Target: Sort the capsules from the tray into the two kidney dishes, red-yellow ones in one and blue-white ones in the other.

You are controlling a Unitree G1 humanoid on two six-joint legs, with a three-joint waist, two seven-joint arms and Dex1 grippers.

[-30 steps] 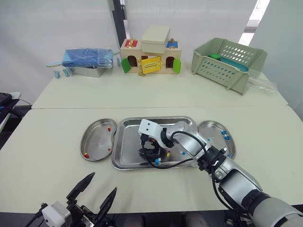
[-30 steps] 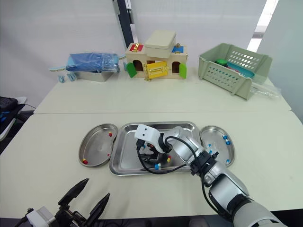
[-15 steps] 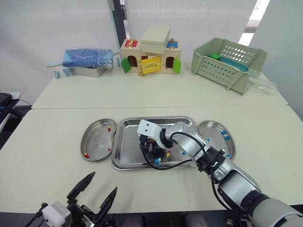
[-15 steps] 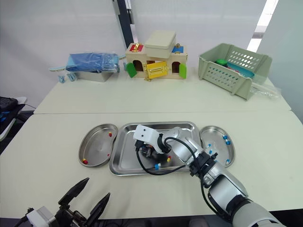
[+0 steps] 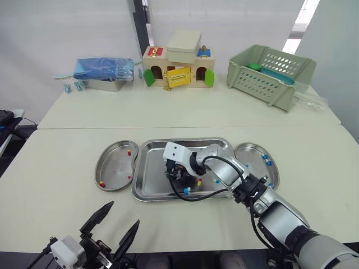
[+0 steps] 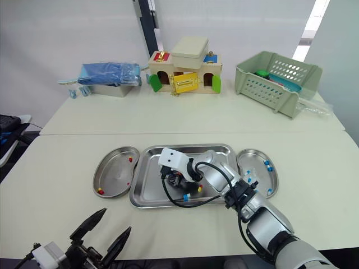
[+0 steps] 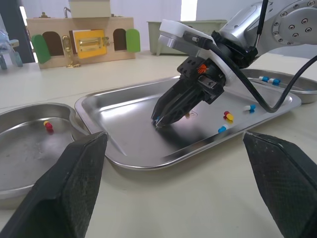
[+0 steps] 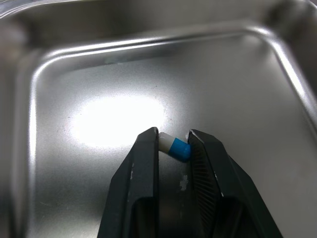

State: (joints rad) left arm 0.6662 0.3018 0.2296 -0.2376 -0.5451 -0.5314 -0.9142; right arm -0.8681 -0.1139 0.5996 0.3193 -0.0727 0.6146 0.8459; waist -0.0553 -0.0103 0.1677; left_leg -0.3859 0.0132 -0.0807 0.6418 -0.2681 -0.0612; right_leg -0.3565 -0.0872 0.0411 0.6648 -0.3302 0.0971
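The left gripper hangs wide open near the table's front edge. The left kidney dish holds red-yellow capsules. Over the tray, the right gripper pinches a blue-white capsule. The right kidney dish holds blue-white capsules.
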